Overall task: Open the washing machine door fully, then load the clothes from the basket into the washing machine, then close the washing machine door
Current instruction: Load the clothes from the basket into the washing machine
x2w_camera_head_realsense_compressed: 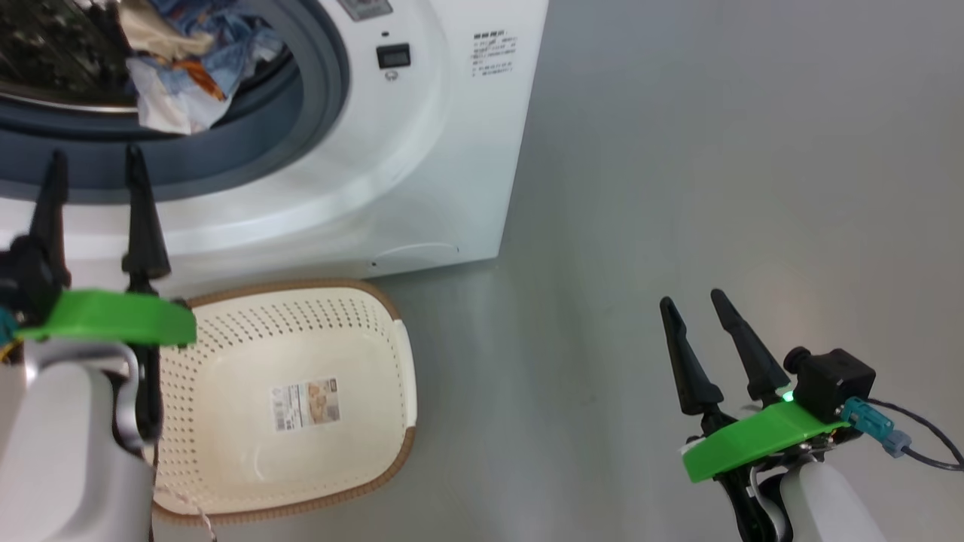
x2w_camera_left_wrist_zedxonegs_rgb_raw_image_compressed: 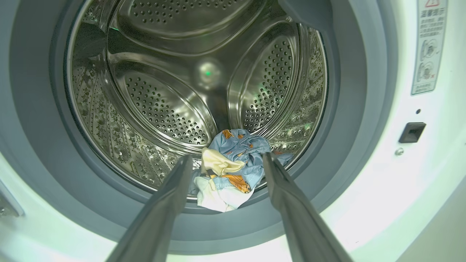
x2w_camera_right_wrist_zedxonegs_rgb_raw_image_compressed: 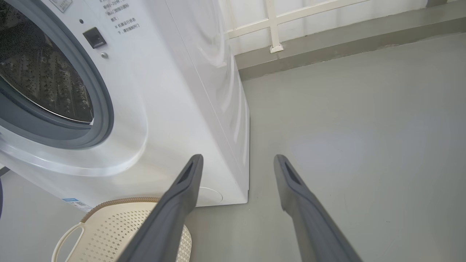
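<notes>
The white washing machine [x2w_camera_head_realsense_compressed: 422,150] stands with its mouth uncovered; its door is out of view. The clothes [x2w_camera_head_realsense_compressed: 188,68], light-blue with orange prints and cream pieces, lie at the drum's front lip and hang slightly over the grey gasket [x2w_camera_left_wrist_zedxonegs_rgb_raw_image_compressed: 349,120]; the same clothes [x2w_camera_left_wrist_zedxonegs_rgb_raw_image_compressed: 229,171] show in the left wrist view. My left gripper [x2w_camera_head_realsense_compressed: 94,162] is open and empty just outside the opening, below the clothes. The cream basket [x2w_camera_head_realsense_compressed: 301,459] sits on the floor before the machine, empty, its label sticker [x2w_camera_head_realsense_compressed: 305,404] showing. Far to the right, my right gripper [x2w_camera_head_realsense_compressed: 693,301] hangs open and empty over the floor.
Grey floor [x2w_camera_head_realsense_compressed: 715,150] spreads to the right of the machine. In the right wrist view a white railing [x2w_camera_right_wrist_zedxonegs_rgb_raw_image_compressed: 273,25] and a low ledge [x2w_camera_right_wrist_zedxonegs_rgb_raw_image_compressed: 346,40] run behind the machine's side, and the basket's handle [x2w_camera_right_wrist_zedxonegs_rgb_raw_image_compressed: 67,236] shows at lower left.
</notes>
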Robot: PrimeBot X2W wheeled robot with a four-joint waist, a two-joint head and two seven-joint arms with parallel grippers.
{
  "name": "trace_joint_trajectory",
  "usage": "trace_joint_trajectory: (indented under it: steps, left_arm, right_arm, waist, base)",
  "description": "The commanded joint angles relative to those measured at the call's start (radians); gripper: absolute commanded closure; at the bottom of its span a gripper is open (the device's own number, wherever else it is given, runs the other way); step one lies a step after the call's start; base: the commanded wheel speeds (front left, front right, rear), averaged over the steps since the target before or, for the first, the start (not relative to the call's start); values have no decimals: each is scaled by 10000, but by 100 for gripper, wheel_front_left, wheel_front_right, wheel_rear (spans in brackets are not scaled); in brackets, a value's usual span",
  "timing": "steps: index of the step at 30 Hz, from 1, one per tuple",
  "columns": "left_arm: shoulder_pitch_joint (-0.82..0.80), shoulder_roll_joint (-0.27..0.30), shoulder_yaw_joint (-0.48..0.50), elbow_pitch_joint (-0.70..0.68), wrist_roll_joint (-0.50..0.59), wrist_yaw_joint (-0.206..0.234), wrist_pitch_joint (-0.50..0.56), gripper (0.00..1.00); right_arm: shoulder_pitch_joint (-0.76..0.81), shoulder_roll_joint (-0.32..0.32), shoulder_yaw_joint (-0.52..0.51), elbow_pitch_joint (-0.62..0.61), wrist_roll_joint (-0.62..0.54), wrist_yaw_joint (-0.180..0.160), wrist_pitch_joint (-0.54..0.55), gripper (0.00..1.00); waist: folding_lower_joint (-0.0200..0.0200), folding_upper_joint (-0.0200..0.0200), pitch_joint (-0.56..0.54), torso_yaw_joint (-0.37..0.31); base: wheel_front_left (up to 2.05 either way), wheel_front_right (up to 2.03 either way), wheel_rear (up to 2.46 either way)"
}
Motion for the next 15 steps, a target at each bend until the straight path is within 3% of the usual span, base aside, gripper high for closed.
trace_joint_trajectory:
  steps: [1,15]
  left_arm:
    - [315,324,365,-461,78,76,-80,0]
    - [3774,-348,872,-2668,884,378,-80,0]
  right_arm:
    - [193,28,259,-173,-128,16,-49,0]
    - [774,28,259,-232,-639,16,-49,0]
  waist:
    - [0,0,-380,15]
    - [0,0,-1894,-139]
  base:
    - [0,0,0]
    - [0,0,0]
